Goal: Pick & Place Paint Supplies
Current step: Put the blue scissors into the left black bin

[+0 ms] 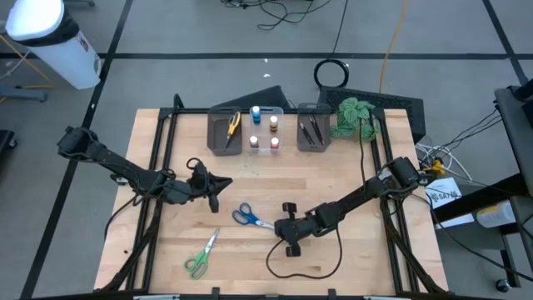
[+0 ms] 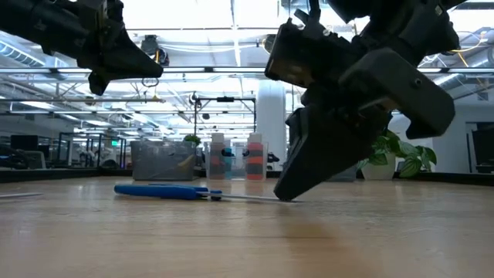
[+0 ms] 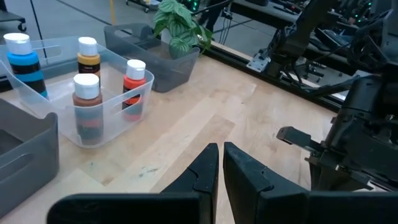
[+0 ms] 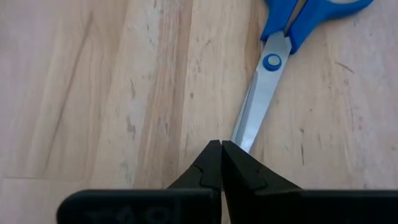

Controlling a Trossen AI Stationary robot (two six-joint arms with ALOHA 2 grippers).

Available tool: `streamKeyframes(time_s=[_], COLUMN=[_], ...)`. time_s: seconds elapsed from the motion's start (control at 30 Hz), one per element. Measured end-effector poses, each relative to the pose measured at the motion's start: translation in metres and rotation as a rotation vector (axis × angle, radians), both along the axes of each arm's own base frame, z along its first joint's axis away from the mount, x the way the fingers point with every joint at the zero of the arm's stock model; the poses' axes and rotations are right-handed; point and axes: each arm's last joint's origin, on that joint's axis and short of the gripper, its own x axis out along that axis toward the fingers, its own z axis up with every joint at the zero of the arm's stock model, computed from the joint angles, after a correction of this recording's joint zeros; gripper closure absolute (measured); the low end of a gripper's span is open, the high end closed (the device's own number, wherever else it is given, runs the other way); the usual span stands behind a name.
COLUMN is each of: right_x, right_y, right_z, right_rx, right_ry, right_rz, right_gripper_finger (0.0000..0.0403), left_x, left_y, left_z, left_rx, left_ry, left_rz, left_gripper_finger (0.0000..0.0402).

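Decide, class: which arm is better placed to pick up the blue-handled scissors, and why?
Right. The right gripper sits low at the blade tip of the blue scissors, fingers shut. The left gripper hangs farther off, above the table.

Blue-handled scissors [image 1: 244,217] — green-handled scissors [image 1: 200,257] — pale wood table [image 1: 333,179].

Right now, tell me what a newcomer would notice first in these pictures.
The right gripper is down at the table, fingers shut, right at the blade tip of the blue scissors lying mid-table. The left gripper hangs shut above the wood to their left. At the back edge, a clear bin of paint bottles sits between two grey bins, and green scissors lie alone near the front.
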Motion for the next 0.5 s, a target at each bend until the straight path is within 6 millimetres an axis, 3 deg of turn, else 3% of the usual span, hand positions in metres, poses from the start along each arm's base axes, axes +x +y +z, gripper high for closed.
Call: streamKeyframes(time_s=[0.5], right_x=[-0.0002], right_y=[-0.0019], right_z=[0.0034], right_rx=[-0.028], right_ry=[-0.012], right_rz=[-0.013], right_gripper_finger=[0.0403], left_x=[0.0], left_y=[0.0], left_z=[0.0], left_rx=[0.003], left_ry=[0.001], left_rz=[0.0], left_gripper_finger=[0.0371])
